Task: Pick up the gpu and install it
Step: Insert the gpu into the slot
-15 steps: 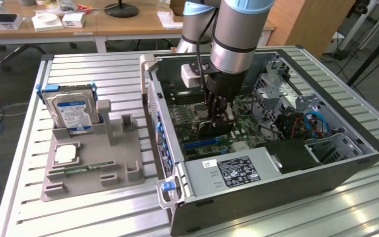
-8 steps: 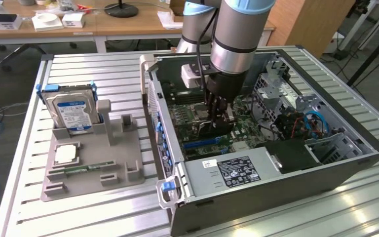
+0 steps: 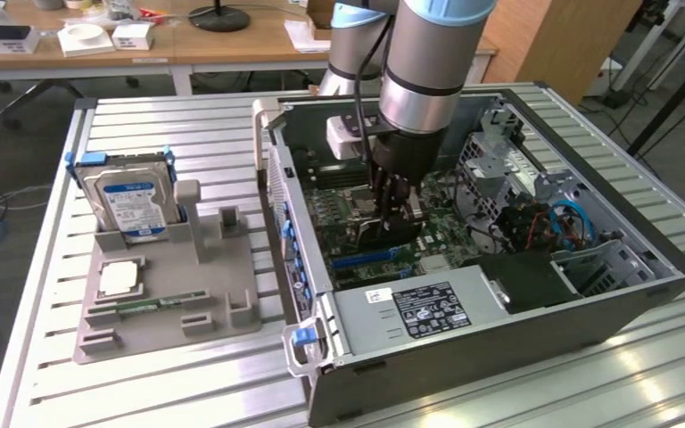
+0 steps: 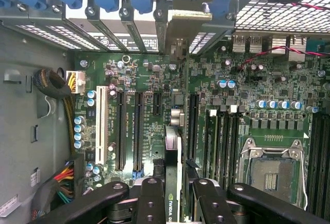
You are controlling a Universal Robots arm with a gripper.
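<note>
The fingers (image 4: 150, 199) clamped the gpu (image 4: 172, 152) edge-on above the motherboard (image 4: 154, 79) inside the case (image 3: 533, 343), which stood at 3 o'clock from the tray (image 3: 158, 337) in the exterior view.

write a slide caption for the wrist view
gripper holding the gpu edge-on over the motherboard and its expansion slots

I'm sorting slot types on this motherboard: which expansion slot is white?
The long slot beside the column of blue capacitors, farthest from the CPU socket; most of the other slots are black.
</note>
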